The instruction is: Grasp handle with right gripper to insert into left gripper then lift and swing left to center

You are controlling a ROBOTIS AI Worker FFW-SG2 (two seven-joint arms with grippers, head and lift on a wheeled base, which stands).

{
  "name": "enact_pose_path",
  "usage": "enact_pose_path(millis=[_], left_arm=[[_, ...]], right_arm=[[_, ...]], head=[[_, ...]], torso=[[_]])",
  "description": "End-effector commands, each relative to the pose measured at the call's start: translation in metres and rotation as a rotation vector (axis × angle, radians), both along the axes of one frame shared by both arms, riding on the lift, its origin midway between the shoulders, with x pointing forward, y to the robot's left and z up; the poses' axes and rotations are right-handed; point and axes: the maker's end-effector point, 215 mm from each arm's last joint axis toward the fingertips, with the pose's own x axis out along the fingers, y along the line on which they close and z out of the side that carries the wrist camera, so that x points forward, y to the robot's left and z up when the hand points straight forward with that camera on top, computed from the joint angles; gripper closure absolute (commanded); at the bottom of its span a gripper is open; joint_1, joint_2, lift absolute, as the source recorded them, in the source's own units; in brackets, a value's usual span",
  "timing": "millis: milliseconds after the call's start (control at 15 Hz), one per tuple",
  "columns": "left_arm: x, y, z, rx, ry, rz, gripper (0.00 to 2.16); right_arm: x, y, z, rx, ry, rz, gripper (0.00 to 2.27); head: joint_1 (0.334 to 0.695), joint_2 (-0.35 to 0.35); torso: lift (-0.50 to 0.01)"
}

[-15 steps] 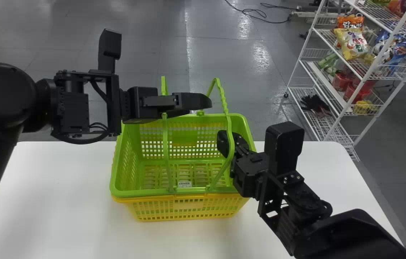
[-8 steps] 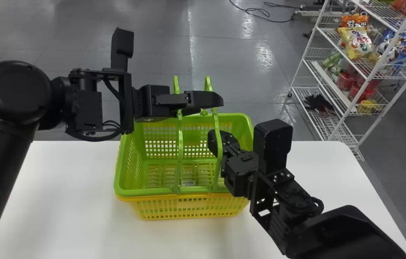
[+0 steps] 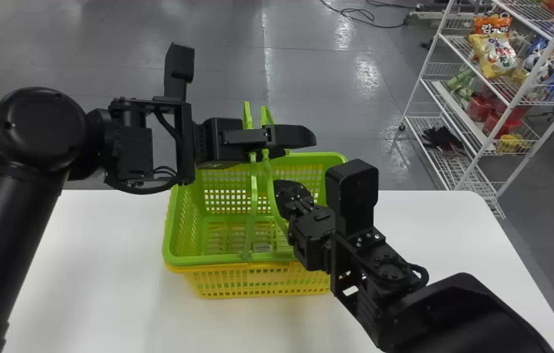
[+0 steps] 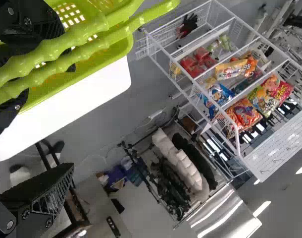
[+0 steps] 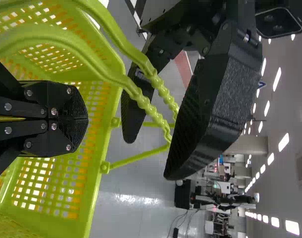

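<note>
- Green handles (image 3: 254,189): we find both raised and close together above the green basket (image 3: 198,259), their gripping bars running between the left hand's fingers.
- Green basket: nested inside the yellow basket (image 3: 257,284), which we record standing on the white counter (image 3: 100,274). A small label (image 3: 263,248) lies at the bottom of the green one.
- Left hand (image 3: 299,144): we note it level, reaching across the handles above the baskets' far side. In the right wrist view its fingers (image 5: 205,124) stand apart, one on either side of the ridged bars; we log it as open, not clamped.
- Right hand (image 3: 284,189): over the green basket, lower than the left one and next to a handle's side piece. We log it as closed, the two fingers (image 5: 75,119) pressed together with nothing gripped. We cannot tell whether it touches the handle.
- Surroundings: beyond the counter, to the right, we see a white wire rack (image 3: 458,110) on the grey floor (image 3: 218,73). It carries snack bags (image 3: 495,54), red containers (image 3: 500,122) and, on a low shelf, dark gloves (image 3: 442,139). A black cable (image 3: 380,24) lies on the floor.
</note>
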Motion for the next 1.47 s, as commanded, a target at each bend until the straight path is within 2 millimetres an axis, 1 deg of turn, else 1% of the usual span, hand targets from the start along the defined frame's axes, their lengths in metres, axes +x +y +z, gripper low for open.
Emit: enact_pose_path(millis=[0,67,133,267,333,467,533,600,667,733,867,1000,1133,1267,1333,1400], left_arm=[[-0.001,-0.001,0.000,-0.005,0.003,-0.002,0.14],[-0.002,-0.001,0.001,-0.010,0.006,-0.004,0.14],[-0.003,-0.002,0.002,-0.015,0.007,-0.007,0.14],[-0.004,-0.003,0.003,-0.026,0.013,-0.012,0.14],[-0.004,-0.003,0.003,-0.033,0.021,-0.014,0.14],[-0.004,-0.004,0.003,-0.060,0.042,-0.021,0.14],[-0.002,-0.005,0.004,-0.077,0.055,-0.024,0.14],[-0.001,-0.007,0.006,-0.101,0.074,-0.030,0.14],[0.000,-0.008,0.005,-0.119,0.095,-0.032,0.14],[0.000,-0.010,0.005,-0.129,0.103,-0.035,0.14],[0.002,-0.013,0.005,-0.145,0.118,-0.036,0.14],[0.004,-0.015,0.013,-0.193,0.153,-0.044,0.14],[0.008,-0.014,0.018,-0.198,0.162,-0.041,0.14],[0.009,-0.013,0.025,-0.239,0.196,-0.051,0.15],[0.009,-0.011,0.026,-0.254,0.218,-0.054,0.15],[0.009,-0.011,0.027,-0.271,0.239,-0.059,0.15]], right_arm=[[-0.004,-0.003,-0.005,-0.002,0.011,-0.003,2.01],[-0.004,-0.014,-0.001,0.000,0.005,-0.023,2.01],[-0.005,-0.031,0.001,0.005,0.003,-0.050,2.01],[-0.006,-0.068,0.004,0.021,0.008,-0.111,2.01],[-0.009,-0.086,0.002,0.021,0.014,-0.139,1.99],[-0.019,-0.110,-0.008,0.010,0.025,-0.167,1.79],[-0.025,-0.117,-0.014,0.012,0.030,-0.169,1.34],[-0.030,-0.120,-0.017,0.021,0.030,-0.163,0.64],[-0.038,-0.123,-0.023,0.021,0.036,-0.158,0.15],[-0.044,-0.127,-0.022,0.023,0.024,-0.158,0.09],[-0.055,-0.138,-0.019,0.026,-0.009,-0.175,0.08],[-0.063,-0.148,-0.020,0.029,-0.026,-0.190,0.07],[-0.072,-0.152,-0.016,0.038,-0.056,-0.197,0.06],[-0.078,-0.158,-0.020,0.036,-0.067,-0.204,0.05],[-0.081,-0.159,-0.023,0.035,-0.066,-0.206,0.05],[-0.084,-0.159,-0.021,0.041,-0.082,-0.207,0.05]], head=[[0.695,-0.064],[0.695,-0.063],[0.695,-0.067],[0.695,-0.087],[0.695,-0.100],[0.695,-0.148],[0.695,-0.161],[0.695,-0.173],[0.695,-0.191],[0.695,-0.196],[0.695,-0.208],[0.695,-0.224],[0.695,-0.244],[0.695,-0.251],[0.695,-0.254],[0.695,-0.257]], torso=[[-0.093],[-0.093],[-0.093],[-0.093],[-0.093],[-0.093],[-0.093],[-0.093],[-0.093],[-0.093],[-0.093],[-0.093],[-0.093],[-0.093],[-0.093],[-0.093]])
